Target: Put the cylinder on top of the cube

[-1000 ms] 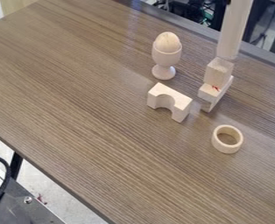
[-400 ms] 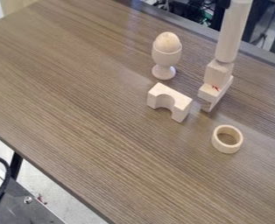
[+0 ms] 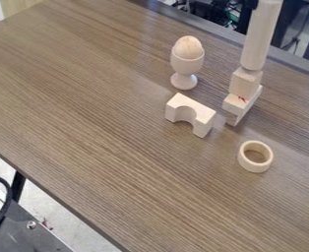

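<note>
Taking the view as a clock face, we find only a dark part of the gripper (image 3: 250, 4) between 12 and 1 o'clock's right side, at the top edge beside the upper end of the cylinder (image 3: 260, 37); we cannot tell whether it is apart, together or clamped on anything. The pale cylinder stands on end between 1 and 2 o'clock, its top running out of view; its lower end meets the top face of the cube (image 3: 244, 84), at 2 o'clock, as far as we can see. Under the cube we see a pale block with a red mark (image 3: 234, 105), towards 3 o'clock; it carries the cube, and its narrow side runs down towards 7 o'clock.

At 10 o'clock from the cube we have the egg cup (image 3: 185, 64) upright, with the wooden egg (image 3: 188, 47) in it; between 7 and 8 o'clock from the cube lies the arch block (image 3: 201, 114), its curved cut-out facing 7 o'clock; at 6 o'clock from the cube sits the wooden ring (image 3: 243, 159), apart from the stack. All these things are on our wood-grained bench (image 3: 85, 123); off its edge, at 8 o'clock, we see a black cable (image 3: 9, 206).
</note>
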Available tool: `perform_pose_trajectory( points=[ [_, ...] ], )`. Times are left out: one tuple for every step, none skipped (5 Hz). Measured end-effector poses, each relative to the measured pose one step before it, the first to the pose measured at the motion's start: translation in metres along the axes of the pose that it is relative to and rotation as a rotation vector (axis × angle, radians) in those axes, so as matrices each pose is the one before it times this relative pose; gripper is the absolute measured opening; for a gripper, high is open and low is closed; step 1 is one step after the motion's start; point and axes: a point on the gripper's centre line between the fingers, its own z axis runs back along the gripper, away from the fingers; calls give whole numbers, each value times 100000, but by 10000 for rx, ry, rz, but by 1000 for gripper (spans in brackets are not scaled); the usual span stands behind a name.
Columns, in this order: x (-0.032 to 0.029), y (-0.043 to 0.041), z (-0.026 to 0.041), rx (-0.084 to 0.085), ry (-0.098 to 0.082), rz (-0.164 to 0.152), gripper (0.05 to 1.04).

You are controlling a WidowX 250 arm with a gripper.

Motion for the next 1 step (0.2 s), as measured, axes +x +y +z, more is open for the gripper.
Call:
perform_pose_trajectory(
  points=[
    [-348, 237, -415, 131, 113, -12, 524]
  ],
)
